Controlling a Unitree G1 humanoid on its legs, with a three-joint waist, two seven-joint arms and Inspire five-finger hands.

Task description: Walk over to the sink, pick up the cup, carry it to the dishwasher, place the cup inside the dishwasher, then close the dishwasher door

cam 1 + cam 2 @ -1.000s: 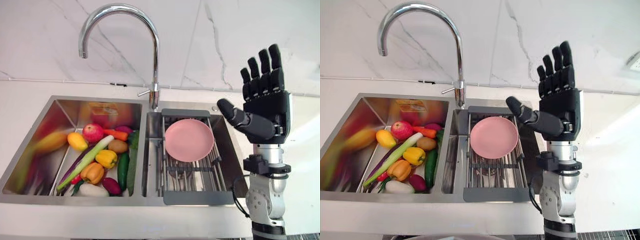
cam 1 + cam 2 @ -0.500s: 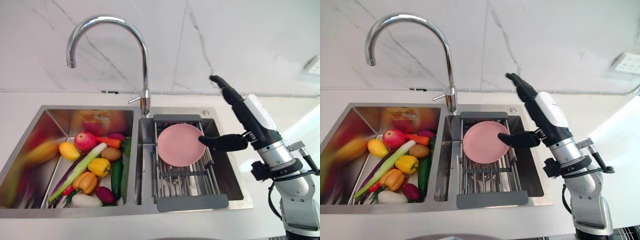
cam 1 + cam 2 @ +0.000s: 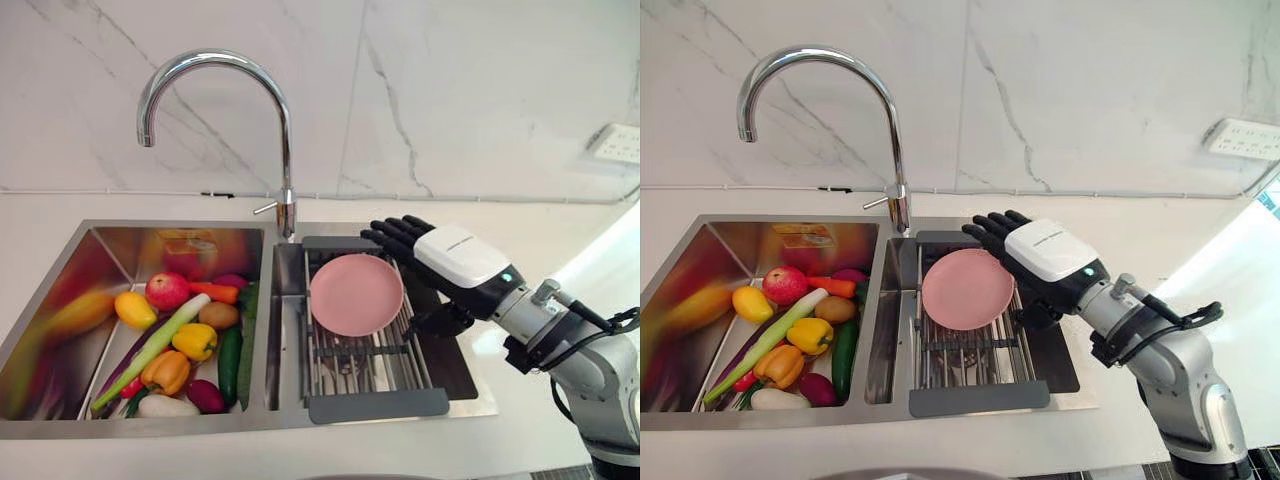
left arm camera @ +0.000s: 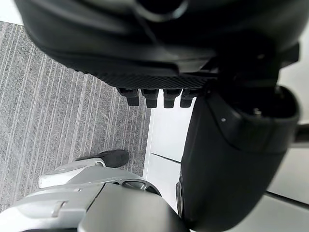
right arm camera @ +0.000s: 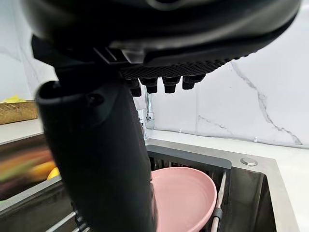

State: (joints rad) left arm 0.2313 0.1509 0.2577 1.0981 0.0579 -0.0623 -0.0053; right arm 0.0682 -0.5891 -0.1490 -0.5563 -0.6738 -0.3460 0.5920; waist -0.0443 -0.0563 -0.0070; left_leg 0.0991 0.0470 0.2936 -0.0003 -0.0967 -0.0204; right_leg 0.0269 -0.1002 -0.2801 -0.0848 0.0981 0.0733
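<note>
Right hand (image 3: pixel 455 262) hovers over the sink (image 3: pixel 150 425) rack (image 3: pixel 378 404), fingers (image 3: pixel 392 233) straight, thumb apart, holding nothing. A pink plate (image 3: pixel 355 294), no cup, lies on the rack just beside them. Its shallow rim offers little purchase; a poor pinch could drop it. Left hand (image 4: pixel 164 58) hangs relaxed

**Colours and patterns**

Plate (image 3: pixel 356 294) pink, plain. Sink (image 3: pixel 130 245) brushed steel; tap (image 3: pixel 287 150) chrome. Wall (image 3: pixel 480 90) white marble, grey veins. Left basin: apple (image 3: pixel 167 290) red, pepper (image 3: pixel 194 341) yellow, cucumber (image 3: pixel 229 365) dark green. Right hand (image 3: pixel 455 265) black, white back cover. Floor (image 4: pixel 53 121) grey, striped.
</note>
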